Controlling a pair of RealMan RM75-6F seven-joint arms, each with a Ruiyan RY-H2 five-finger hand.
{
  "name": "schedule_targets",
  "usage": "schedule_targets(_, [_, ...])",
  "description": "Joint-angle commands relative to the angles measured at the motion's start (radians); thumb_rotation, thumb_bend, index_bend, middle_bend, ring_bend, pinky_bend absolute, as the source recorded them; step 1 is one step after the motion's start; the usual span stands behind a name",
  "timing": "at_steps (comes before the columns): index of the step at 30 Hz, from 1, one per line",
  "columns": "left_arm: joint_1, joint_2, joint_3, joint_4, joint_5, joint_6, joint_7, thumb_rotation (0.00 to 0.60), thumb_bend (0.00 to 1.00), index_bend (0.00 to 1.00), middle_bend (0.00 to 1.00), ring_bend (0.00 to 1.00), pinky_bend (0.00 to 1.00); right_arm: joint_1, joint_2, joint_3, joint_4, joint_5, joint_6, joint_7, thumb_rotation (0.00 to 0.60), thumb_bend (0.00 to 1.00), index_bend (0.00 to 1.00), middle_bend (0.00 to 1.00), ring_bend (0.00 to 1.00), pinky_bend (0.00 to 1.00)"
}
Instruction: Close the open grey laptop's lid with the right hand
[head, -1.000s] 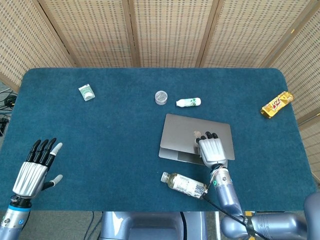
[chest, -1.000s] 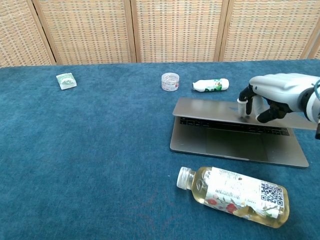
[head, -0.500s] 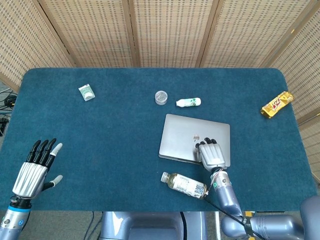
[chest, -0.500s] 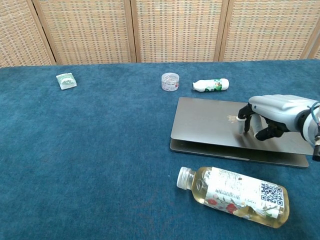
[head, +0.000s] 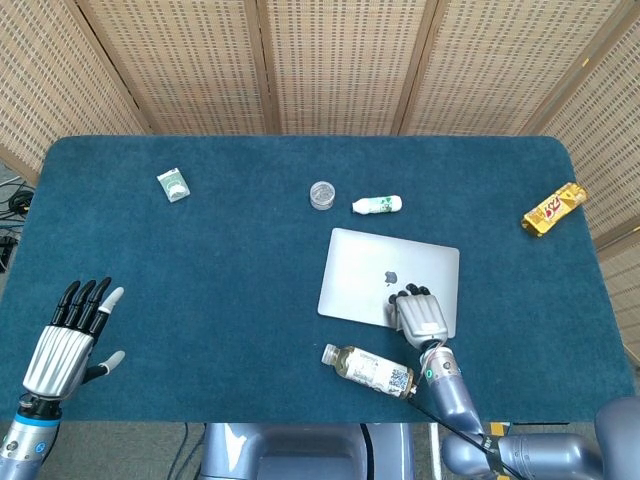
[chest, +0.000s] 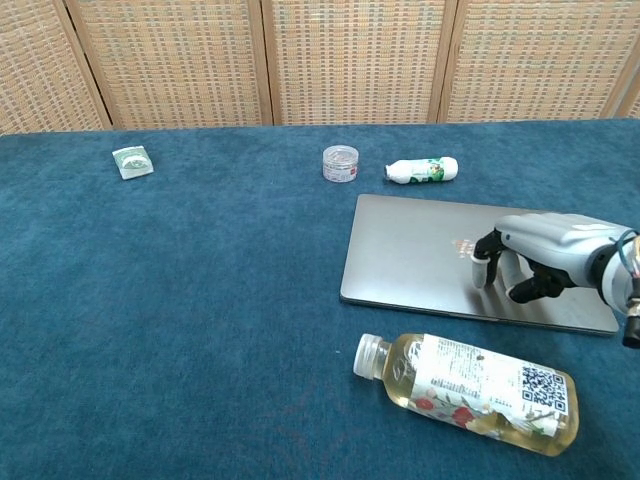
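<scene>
On the near right of the table, the grey laptop (head: 389, 283) lies flat, lid down, my right hand (chest: 535, 263) curled, tips pressing its lid. Dragging back carelessly could bump the tea bottle (chest: 467, 391) and roll it.

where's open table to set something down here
The widest bare patch is between the green packet, the left hand and the laptop. The strip between laptop and snack bar is free too. It is crowded around the right hand, bottle, small jar and white bottle.
</scene>
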Motion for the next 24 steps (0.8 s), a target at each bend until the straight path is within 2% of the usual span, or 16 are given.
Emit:
schedule_targets(1, [0.0,0.0,0.0,0.0,-0.001,-0.001,-0.001,0.6,0.0,0.0,0.0,0.0,0.0,-0.004,0.0,-0.002,0.003,-0.004,-0.003,0.002,0.6,1.0,0.4,0.34,0.17,0.18])
schedule_targets(5, [0.0,0.0,-0.001,0.001,-0.003,-0.003,-0.003,0.6,0.0,0.0,0.0,0.0,0.0,-0.014,0.013,0.004,-0.004,-0.027,0.004,0.017,0.6,1.0,0.4,0.34,0.17,0.18])
schedule_targets(9, [-0.001,0.0,-0.003,0.001,-0.007,-0.006,-0.006,0.6,0.0,0.0,0.0,0.0,0.0,-0.03,0.055,0.009,-0.04,-0.101,0.061,0.023,0.6,1.0,0.4,0.33,0.17,0.18])
schedule_targets(10, [-0.001,0.001,-0.003,0.001,-0.008,-0.006,-0.007,0.6,0.0,0.0,0.0,0.0,0.0,-0.035,0.069,0.008,-0.052,-0.126,0.081,0.02,0.6,0.97,0.4,0.32,0.17,0.18])
schedule_targets(18, [-0.001,0.003,-0.008,0.002,-0.025,-0.015,-0.025,0.6,0.0,0.0,0.0,0.0,0.0,-0.116,0.164,-0.028,-0.095,-0.358,0.244,0.085,0.6,0.56,0.39,0.24,0.13,0.18])
schedule_targets(20, [-0.002,0.002,-0.01,0.004,-0.034,-0.022,-0.029,0.6,0.0,0.0,0.0,0.0,0.0,-0.147,0.179,-0.051,-0.08,-0.42,0.282,0.119,0.6,0.41,0.35,0.18,0.09,0.18])
schedule_targets(24, [0.0,-0.005,-0.018,0.006,-0.044,-0.019,-0.031,0.6,0.0,0.0,0.0,0.0,0.0,-0.211,0.201,-0.098,-0.024,-0.507,0.329,0.199,0.6,0.19,0.21,0.05,0.0,0.17])
